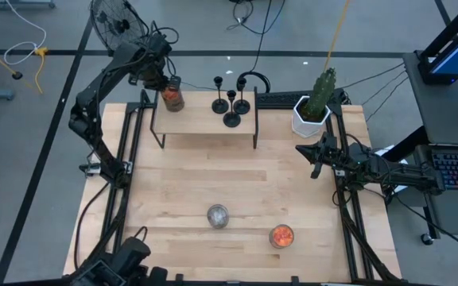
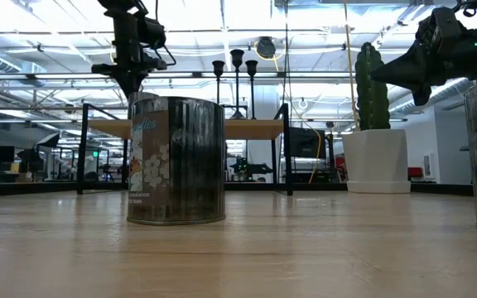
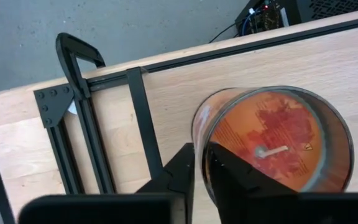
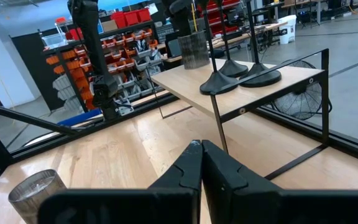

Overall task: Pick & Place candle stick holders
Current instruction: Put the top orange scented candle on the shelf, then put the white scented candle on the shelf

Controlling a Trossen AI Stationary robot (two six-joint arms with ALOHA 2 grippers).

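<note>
The three candle stick holders (image 1: pixel 230 102) stood in a tight cluster on the right half of a small raised shelf (image 1: pixel 201 124) at the far side of the table (image 1: pixel 173 199). Two of them stood side by side with the third just in front, its disc base near the shelf's front edge. In the low view their stems and cups (image 2: pixel 237 70) rose above the shelf top, partly behind the silver can (image 2: pixel 175 161) that filled the foreground.

On the left end of the same shelf stood an orange-filled jar (image 1: pixel 172 97), well apart from the holders. The left gripper (image 1: pixel 156 79) was at that jar: in the left wrist view its fingers (image 3: pixel 185 174) were pinched onto the near wall of the jar (image 3: pixel 272 140), one inside the rim and one outside.

To the right of the shelf, a white pot with a cactus (image 1: pixel 314 107) stood at the table's far right corner, close to the shelf's right end. The right gripper (image 1: pixel 302 149) hung just in front of the pot and to the right of the shelf; its fingers (image 4: pixel 197 165) were pressed together, holding nothing, and pointed towards the shelf leg, with the holders' bases (image 4: pixel 241 78) beyond.

Nearer the front of the table, the silver can (image 1: pixel 218 215) and a second orange-filled jar (image 1: pixel 282 235) stood apart from each other, far from the shelf.
</note>
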